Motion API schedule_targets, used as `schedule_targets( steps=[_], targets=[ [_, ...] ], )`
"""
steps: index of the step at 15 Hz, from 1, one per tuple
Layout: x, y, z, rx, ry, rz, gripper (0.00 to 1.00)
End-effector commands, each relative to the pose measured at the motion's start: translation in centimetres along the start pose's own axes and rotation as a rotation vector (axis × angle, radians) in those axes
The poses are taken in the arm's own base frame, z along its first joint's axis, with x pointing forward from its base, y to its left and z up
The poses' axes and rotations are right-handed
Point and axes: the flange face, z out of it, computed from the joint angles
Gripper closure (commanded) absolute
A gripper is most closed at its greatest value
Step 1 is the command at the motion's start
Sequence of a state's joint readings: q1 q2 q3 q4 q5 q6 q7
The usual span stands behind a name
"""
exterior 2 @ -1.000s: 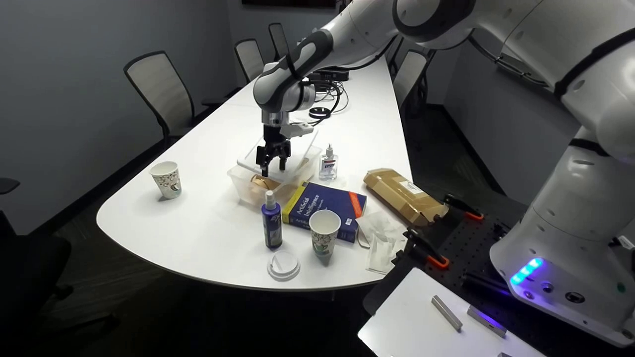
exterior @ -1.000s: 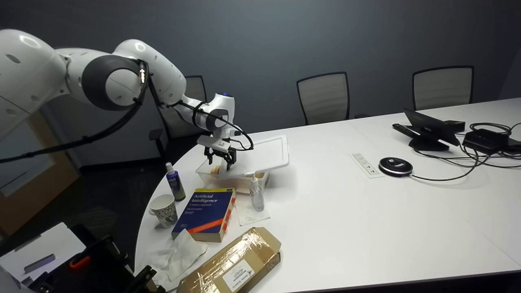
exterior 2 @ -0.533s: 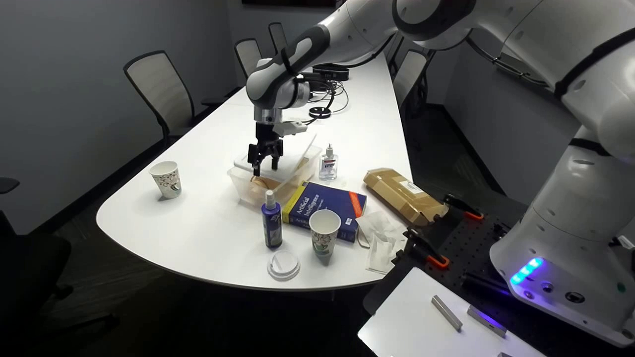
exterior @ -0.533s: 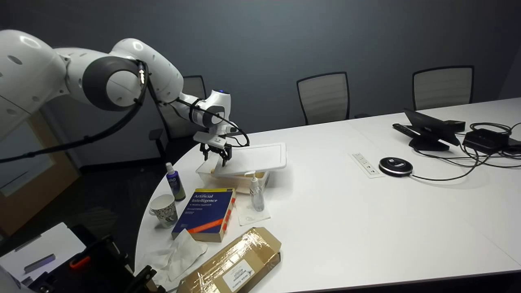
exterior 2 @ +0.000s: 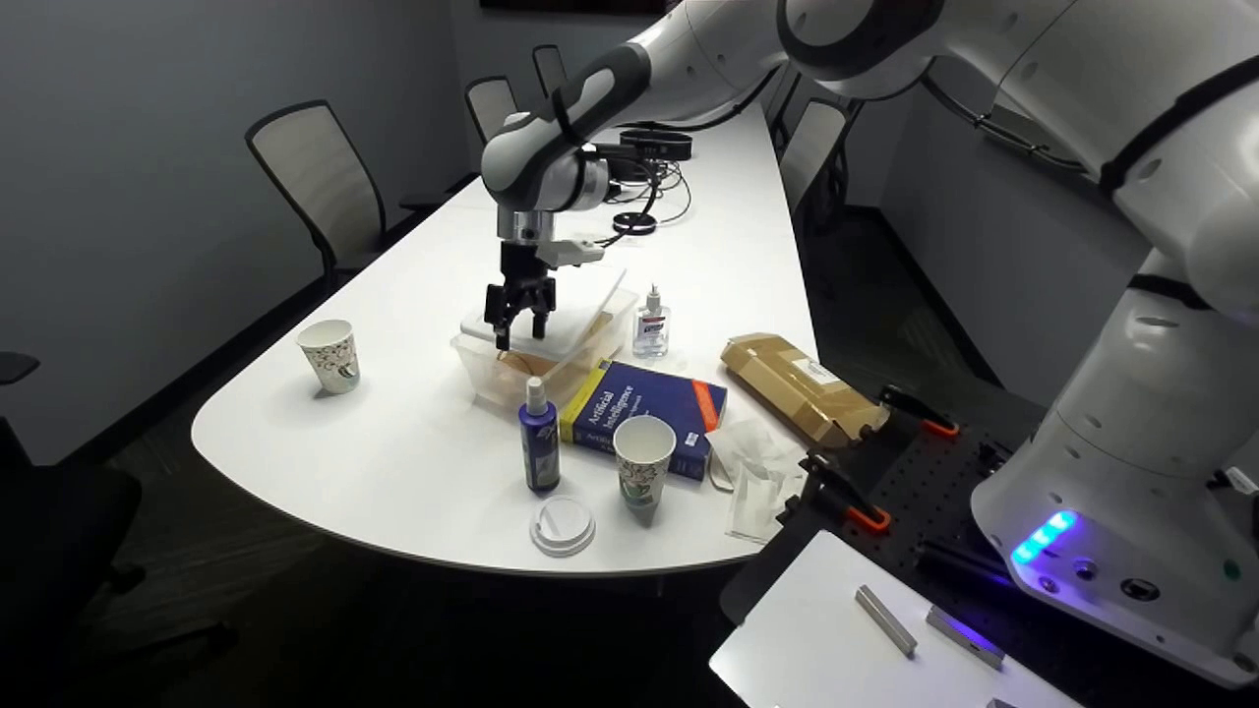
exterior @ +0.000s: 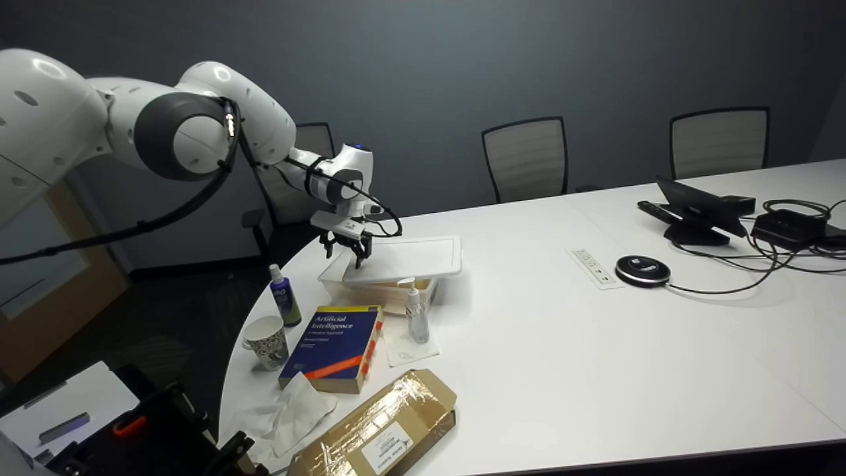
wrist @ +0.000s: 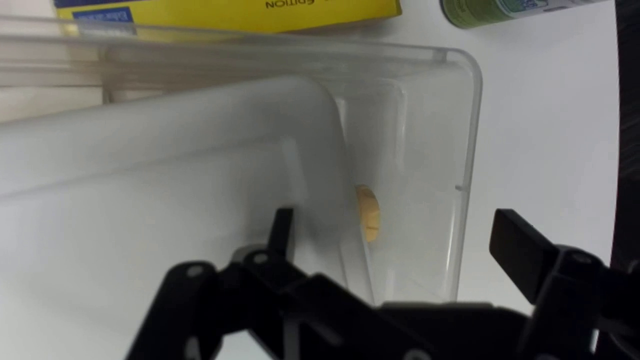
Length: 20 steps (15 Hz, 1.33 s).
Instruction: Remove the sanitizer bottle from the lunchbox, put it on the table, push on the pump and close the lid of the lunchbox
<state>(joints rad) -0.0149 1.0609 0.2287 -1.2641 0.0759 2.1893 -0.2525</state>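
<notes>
Wrist view shows the lid (wrist: 150,200); both exterior views add the sanitizer bottle (exterior 2: 651,334).

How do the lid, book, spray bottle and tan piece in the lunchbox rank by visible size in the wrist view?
Visible parts, largest to smallest:
lid
book
spray bottle
tan piece
The frame crops the first three; the lid partly hides the last.
</notes>
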Motion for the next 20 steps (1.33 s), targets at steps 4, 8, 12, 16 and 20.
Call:
schedule_targets(
  steps=[4,8,12,16,20],
  targets=[
    [0.3,-1.1,0.1,0.087,-0.043,-0.044,0.0],
    [0.5,-2.2,0.0,0.142,-0.065,-0.019,0.0],
    [0.7,-2.8,-0.4,0.189,-0.094,0.004,0.0],
    [0.7,-2.9,-0.3,0.232,-0.132,0.031,0.0],
    [0.7,-2.9,0.3,0.259,-0.157,0.048,0.0]
  ],
)
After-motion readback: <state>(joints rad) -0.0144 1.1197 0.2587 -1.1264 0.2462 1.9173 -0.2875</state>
